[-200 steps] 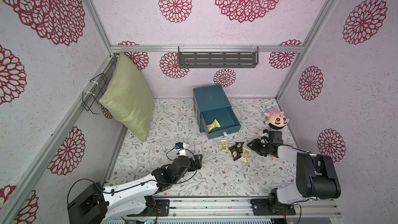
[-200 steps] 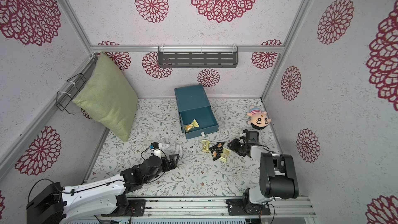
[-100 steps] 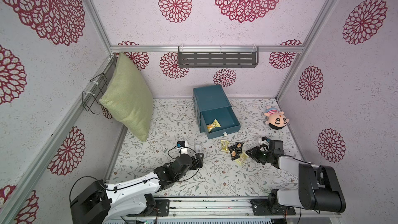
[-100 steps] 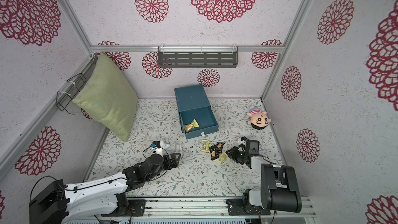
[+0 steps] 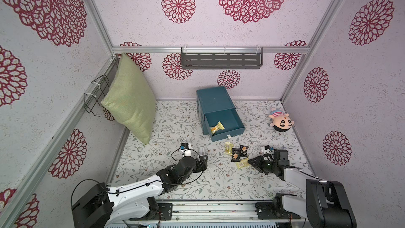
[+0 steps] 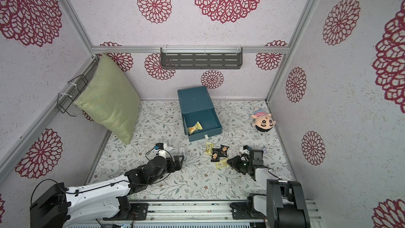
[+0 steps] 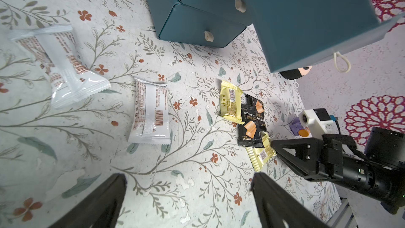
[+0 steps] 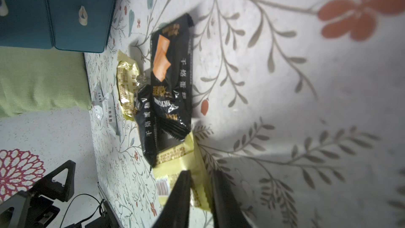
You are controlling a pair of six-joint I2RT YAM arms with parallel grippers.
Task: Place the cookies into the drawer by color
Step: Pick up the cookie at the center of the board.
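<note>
The teal drawer chest [image 5: 213, 99] stands at the back with its top drawer [image 5: 228, 131] pulled out; one yellow cookie [image 5: 215, 127] lies inside. In front of it lies a pile of cookies: a yellow one [image 7: 230, 101], two overlapping black ones [image 7: 251, 126] and a second yellow one [image 8: 177, 161]. My right gripper [image 8: 200, 173] is low on the table with its jaws pinched on the crimped end of that second yellow cookie. Two whitish cookies [image 7: 63, 66] [image 7: 151, 110] lie left of the pile. My left gripper [image 7: 188, 194] hovers open near them, holding nothing.
A green pillow [image 5: 131, 99] leans on the left wall beside a wire basket [image 5: 96, 93]. A plush doll [image 5: 281, 122] lies at the back right. A grey shelf [image 5: 221, 61] hangs on the back wall. A small purple and orange object [image 7: 299, 128] sits behind my right gripper.
My right gripper has moved forward and left to the near yellow cookie, and its jaws have narrowed onto the packet's end. The left arm has barely moved.
</note>
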